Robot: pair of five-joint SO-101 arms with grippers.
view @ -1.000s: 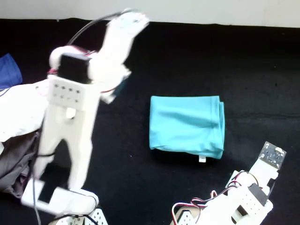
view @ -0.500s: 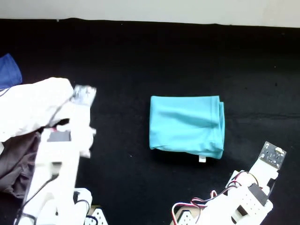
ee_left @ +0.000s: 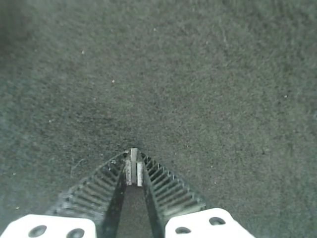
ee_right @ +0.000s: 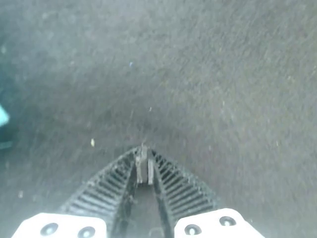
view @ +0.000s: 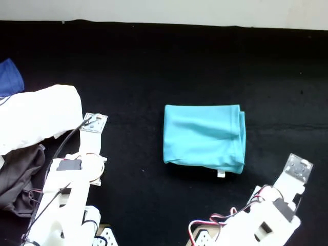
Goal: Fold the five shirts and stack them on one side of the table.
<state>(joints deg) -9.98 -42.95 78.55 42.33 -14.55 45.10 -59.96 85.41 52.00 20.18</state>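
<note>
A folded turquoise shirt (view: 204, 136) lies flat in the middle of the black table (view: 205, 61). At the left edge a white shirt (view: 36, 117) lies crumpled over a dark grey shirt (view: 18, 177), with a blue shirt (view: 10, 77) behind them. The left arm (view: 72, 189) is drawn back at the front left, beside the white shirt. Its gripper (ee_left: 132, 167) is shut and holds nothing, tips close above bare black cloth. The right arm (view: 271, 215) rests at the front right, right of the turquoise shirt. Its gripper (ee_right: 144, 164) is shut and holds nothing, over bare cloth.
A pale wall (view: 205, 10) runs behind the table's far edge. Bare black cloth stretches across the back and between the two arms. A sliver of turquoise shirt (ee_right: 3, 117) shows at the edge of the right wrist view.
The left arm, raised high over the table a second ago, has swung down and pulled back to the front left. The right arm and the turquoise shirt have hardly shifted.
</note>
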